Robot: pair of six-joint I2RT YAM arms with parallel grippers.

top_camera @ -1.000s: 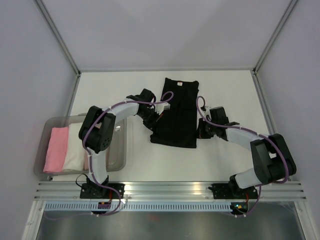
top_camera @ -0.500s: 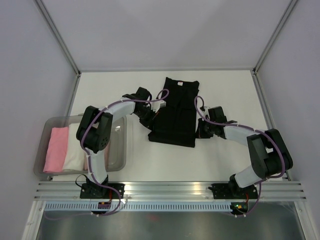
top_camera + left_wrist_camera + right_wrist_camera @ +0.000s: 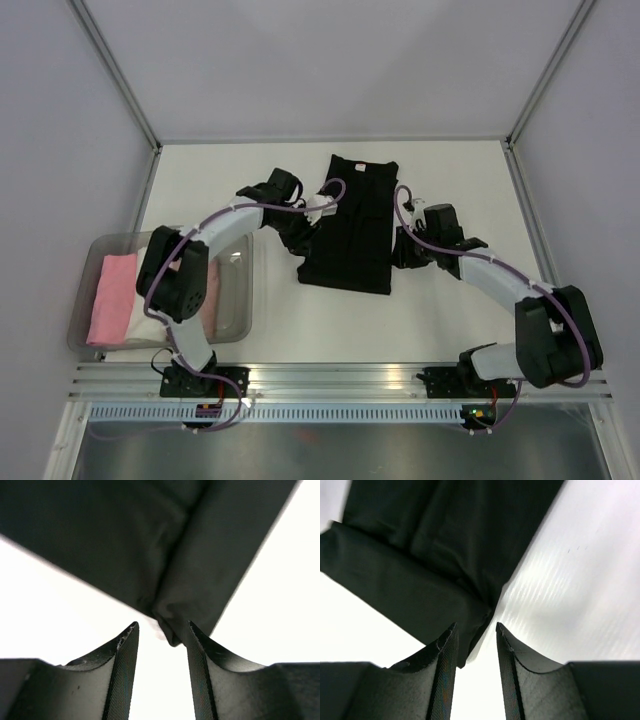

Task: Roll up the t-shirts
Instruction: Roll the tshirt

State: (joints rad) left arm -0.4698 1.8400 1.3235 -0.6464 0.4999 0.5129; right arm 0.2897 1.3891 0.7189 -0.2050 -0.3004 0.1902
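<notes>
The black t-shirt (image 3: 350, 225) lies flat on the white table, folded into a long strip with its neck at the far end. My left gripper (image 3: 304, 230) is at the strip's left edge and my right gripper (image 3: 402, 252) at its right edge. In the left wrist view the left gripper (image 3: 161, 627) is open, and a folded corner of the black t-shirt (image 3: 125, 545) sits just at its fingertips, not pinched. In the right wrist view the right gripper (image 3: 476, 626) is also open, with the folded edge of the shirt (image 3: 420, 545) beside its left finger.
A clear plastic bin (image 3: 232, 305) stands at the near left. It holds a pink roll (image 3: 112, 297) and a white roll (image 3: 155, 300). Frame posts and grey walls close in the table on three sides.
Both grippers were shut on the shirt's side edges and have opened, letting the cloth go. The left arm has risen a little and the right wrist has lifted.
</notes>
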